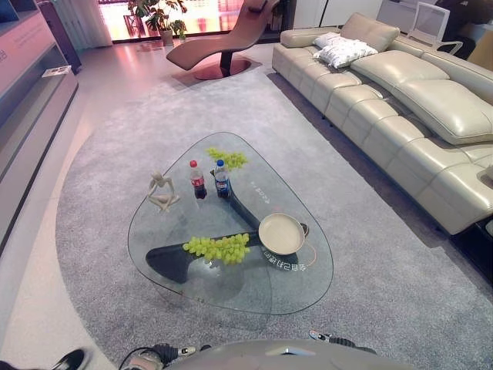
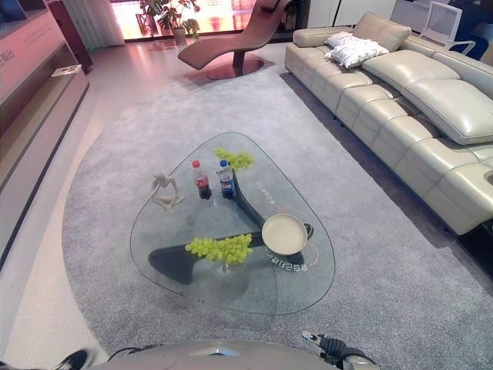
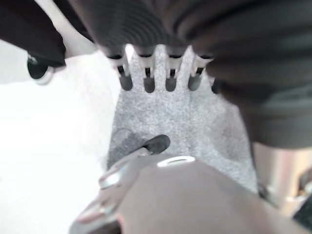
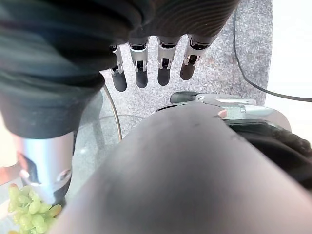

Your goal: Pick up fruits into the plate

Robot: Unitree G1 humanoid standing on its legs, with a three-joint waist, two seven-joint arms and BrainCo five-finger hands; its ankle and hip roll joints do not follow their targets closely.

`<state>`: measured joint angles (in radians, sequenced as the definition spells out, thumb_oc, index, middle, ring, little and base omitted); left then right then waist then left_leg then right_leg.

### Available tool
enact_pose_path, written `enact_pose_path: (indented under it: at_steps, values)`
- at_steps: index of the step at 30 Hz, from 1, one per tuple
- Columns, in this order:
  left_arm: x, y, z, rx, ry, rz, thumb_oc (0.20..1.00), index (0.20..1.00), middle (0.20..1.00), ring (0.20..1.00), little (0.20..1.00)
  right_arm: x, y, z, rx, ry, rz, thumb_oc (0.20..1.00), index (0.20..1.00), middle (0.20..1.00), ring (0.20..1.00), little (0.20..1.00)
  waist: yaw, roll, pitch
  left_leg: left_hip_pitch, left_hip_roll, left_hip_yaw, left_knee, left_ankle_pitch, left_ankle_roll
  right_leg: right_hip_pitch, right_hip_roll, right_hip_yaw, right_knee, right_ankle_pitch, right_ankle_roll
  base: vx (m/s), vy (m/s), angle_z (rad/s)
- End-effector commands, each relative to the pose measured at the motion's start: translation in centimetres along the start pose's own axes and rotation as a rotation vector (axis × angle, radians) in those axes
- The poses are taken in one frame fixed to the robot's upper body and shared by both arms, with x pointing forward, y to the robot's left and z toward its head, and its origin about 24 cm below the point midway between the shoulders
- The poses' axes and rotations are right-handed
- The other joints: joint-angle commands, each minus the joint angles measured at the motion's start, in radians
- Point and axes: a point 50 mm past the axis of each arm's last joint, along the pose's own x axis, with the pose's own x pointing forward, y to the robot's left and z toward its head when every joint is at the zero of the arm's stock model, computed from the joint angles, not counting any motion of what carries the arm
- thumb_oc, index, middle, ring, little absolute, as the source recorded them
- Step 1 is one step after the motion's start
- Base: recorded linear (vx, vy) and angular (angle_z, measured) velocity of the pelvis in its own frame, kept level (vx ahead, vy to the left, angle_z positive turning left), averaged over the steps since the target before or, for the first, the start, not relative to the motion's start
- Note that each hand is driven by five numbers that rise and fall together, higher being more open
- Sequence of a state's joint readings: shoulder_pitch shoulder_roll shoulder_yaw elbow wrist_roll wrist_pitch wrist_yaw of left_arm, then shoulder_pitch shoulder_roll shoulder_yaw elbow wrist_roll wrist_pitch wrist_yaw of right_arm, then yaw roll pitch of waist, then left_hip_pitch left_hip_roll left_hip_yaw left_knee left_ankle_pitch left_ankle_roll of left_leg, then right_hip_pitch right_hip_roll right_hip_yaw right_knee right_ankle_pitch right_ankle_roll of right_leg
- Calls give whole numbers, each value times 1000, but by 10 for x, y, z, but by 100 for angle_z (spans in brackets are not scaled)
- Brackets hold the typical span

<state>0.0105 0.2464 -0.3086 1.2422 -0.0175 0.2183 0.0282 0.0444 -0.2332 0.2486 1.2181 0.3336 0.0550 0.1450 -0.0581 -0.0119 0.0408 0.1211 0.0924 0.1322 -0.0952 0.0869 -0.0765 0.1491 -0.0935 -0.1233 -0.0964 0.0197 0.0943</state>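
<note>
Glass table [image 1: 300, 285], rounded triangle, centre of the frame on a dark base, standing on a round grey rug [image 1: 115, 177] over a pale floor [image 1: 31, 308]. Near bunch of green grapes [image 1: 218, 247] lying on the glass just left of the plate [image 1: 281, 233], close but apart. Plate cream, round, empty, right of the table's middle, its rim touching a small dark object [image 1: 305, 229] on the right side, too small to identify. Second bunch of grapes [image 1: 228, 159] at the table's far edge, well apart from the plate. Between the two bunches, two small bottles side by side: one red-capped with dark drink [image 1: 198, 179], one blue-capped [image 1: 222, 179], both upright. Pale figurine [image 1: 161, 193] left of the bottles.

Upper right of the frame: long cream leather sofa [image 1: 400, 100] running along the rug's edge, with a white cushion [image 1: 344, 52] near its far end. Top centre: brown lounge chair [image 1: 223, 42], potted plant [image 1: 158, 15] behind it by a bright window. Left edge: low grey shelf unit [image 1: 31, 92].

Left hand [image 3: 148, 73] hanging over rug and floor, fingers straight and loosely spread, holding nothing. Right hand [image 4: 153, 61] likewise relaxed and empty above the rug, table edge and some grapes visible past it at the lower left of its wrist view.
</note>
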Motion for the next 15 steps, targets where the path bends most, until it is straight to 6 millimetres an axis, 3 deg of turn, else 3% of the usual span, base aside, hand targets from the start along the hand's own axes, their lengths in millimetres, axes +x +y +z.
enact_pose_path:
  at_steps: [1, 8, 15]
  values:
    - [0, 3, 2, 87, 69, 7, 1000, 1000, 1000, 1000, 1000, 5, 13, 20, -14, -15, 32, 1000, 1000, 1000, 1000, 1000, 15, -4, 81, 39, -45, 15, 8, -108, 40, -1, -2, -19, 30, 14, 12, 37, -4, -4]
    - [-2, 21, 34, 163, -62, 79, 1000, 1000, 1000, 1000, 1000, 4, 9, 44, -35, -81, 29, 1000, 1000, 1000, 1000, 1000, 9, -7, 136, -19, -36, 21, 8, -87, 47, -86, 10, 13, 73, 6, 4, -22, -8, -6]
    - [-29, 61, 123, 262, -447, 356, 1000, 1000, 1000, 1000, 1000, -3, 2, 95, -54, -259, 49, 1000, 1000, 1000, 1000, 1000, -6, -13, 264, -144, -28, 17, 27, -51, 54, -223, 27, 55, 109, 27, -7, -129, -3, -9]
